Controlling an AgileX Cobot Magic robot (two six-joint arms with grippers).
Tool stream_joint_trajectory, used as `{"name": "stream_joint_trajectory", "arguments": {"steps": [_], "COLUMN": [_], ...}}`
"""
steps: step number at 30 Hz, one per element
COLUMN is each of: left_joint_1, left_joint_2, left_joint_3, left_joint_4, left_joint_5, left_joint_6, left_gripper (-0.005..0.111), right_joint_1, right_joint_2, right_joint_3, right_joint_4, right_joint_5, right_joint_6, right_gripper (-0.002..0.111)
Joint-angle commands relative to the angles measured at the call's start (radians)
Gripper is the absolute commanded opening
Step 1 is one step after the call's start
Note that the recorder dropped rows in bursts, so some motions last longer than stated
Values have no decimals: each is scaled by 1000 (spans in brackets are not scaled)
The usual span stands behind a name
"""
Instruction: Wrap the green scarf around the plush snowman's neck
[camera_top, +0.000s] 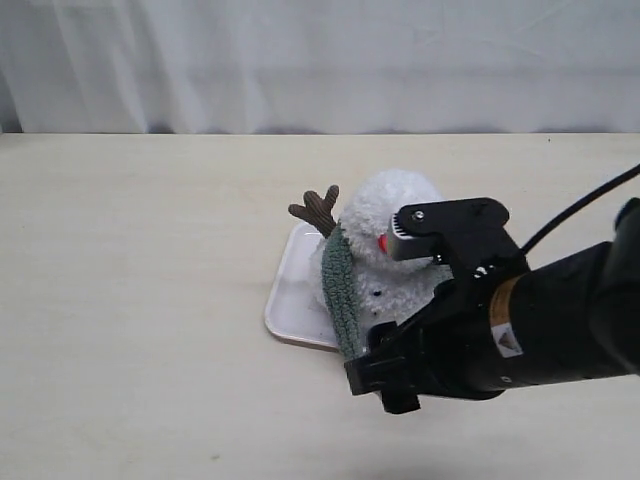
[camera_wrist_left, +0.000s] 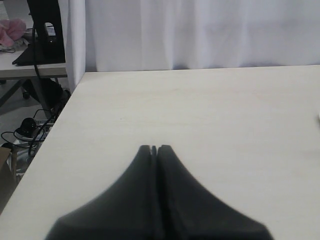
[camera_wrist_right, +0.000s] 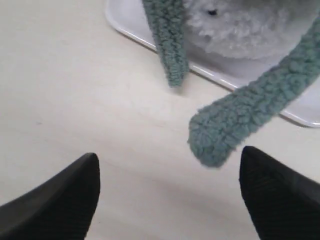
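The plush snowman (camera_top: 395, 205) lies on a white tray (camera_top: 291, 296), its orange nose (camera_top: 382, 242) and one brown twig arm (camera_top: 315, 209) showing. The green scarf (camera_top: 340, 290) drapes over its neck and down its body. In the right wrist view the two scarf ends (camera_wrist_right: 170, 45) (camera_wrist_right: 235, 125) hang off the tray (camera_wrist_right: 125, 20) onto the table beside the white body (camera_wrist_right: 235, 25). My right gripper (camera_wrist_right: 169, 162) hovers open just short of those ends, holding nothing. My left gripper (camera_wrist_left: 155, 148) is shut and empty over bare table, away from the snowman.
The pale wooden table (camera_top: 130, 300) stretches around the tray, with a white curtain (camera_top: 320, 60) behind it. The right arm's black body (camera_top: 520, 320) covers the snowman's lower right side. The left wrist view shows the table's edge (camera_wrist_left: 55, 125) and cables on the floor (camera_wrist_left: 25, 130).
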Motion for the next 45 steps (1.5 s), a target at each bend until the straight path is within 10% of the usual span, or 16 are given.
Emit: {"name": "stream_joint_trajectory", "arguments": {"steps": [1,8,26,45], "left_joint_1": [2,2,2,2], "left_joint_2": [-2,-2,-2,-2], "left_joint_3": [2,2,2,2], "left_joint_4": [2,2,2,2], "left_joint_5": [-7,-7,-7,-7], "left_joint_6": [-5,-5,-5,-5], "left_gripper": [0,0,0,0], "right_joint_1": [-2,-2,-2,-2], "right_joint_2": [-114,-284,-758,-1093], "right_joint_3": [-1,-1,-1,-1], "right_joint_4": [80,272,250,265], "right_joint_5": [55,109,59,76], "right_joint_6": [-65,-238,-315,-315], "right_gripper": [73,70,6,4]}}
